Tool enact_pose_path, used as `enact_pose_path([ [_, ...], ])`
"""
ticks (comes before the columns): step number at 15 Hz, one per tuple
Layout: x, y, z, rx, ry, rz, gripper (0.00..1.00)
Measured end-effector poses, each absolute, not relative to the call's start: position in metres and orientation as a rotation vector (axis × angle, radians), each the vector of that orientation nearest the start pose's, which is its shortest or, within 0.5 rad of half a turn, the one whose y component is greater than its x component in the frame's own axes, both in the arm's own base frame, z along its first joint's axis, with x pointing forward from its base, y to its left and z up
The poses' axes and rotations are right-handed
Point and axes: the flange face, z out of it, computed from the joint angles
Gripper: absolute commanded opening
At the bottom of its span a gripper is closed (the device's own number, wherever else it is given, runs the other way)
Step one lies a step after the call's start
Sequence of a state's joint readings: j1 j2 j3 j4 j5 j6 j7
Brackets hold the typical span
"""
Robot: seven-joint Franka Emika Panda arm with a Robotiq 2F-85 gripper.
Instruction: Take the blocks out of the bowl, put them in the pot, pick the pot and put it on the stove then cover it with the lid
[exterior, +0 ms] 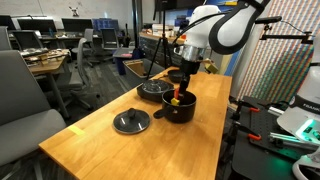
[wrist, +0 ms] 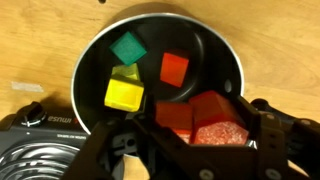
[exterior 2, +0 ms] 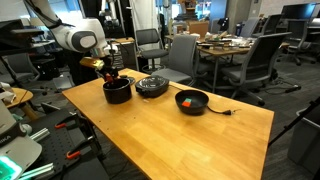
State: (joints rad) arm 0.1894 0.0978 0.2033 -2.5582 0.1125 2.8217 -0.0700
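We view the table from two raised exterior cameras at middle distance, facing from different ends; both share the pot. The wrist camera looks straight down into it, close up.

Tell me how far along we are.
Done: teal block, orange block and yellow block lie in the black cylindrical pot. In hand: jaws hold two red blocks above it. Left: pot onto the round black stove, then the flat grey lid.
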Motion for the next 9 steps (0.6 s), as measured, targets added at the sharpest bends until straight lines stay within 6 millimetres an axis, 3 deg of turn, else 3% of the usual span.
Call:
enact_pose_path([
  [1, 0.439, 0.17, 0.244, -2.998, -0.519, -0.238, 0.5],
  [4, 0.448, 0.157, 0.232, -3.016, -0.502, -0.209, 0.95],
  [9, 0.459, 0.154, 0.233, -3.028, -0.53, -0.179, 1.0],
])
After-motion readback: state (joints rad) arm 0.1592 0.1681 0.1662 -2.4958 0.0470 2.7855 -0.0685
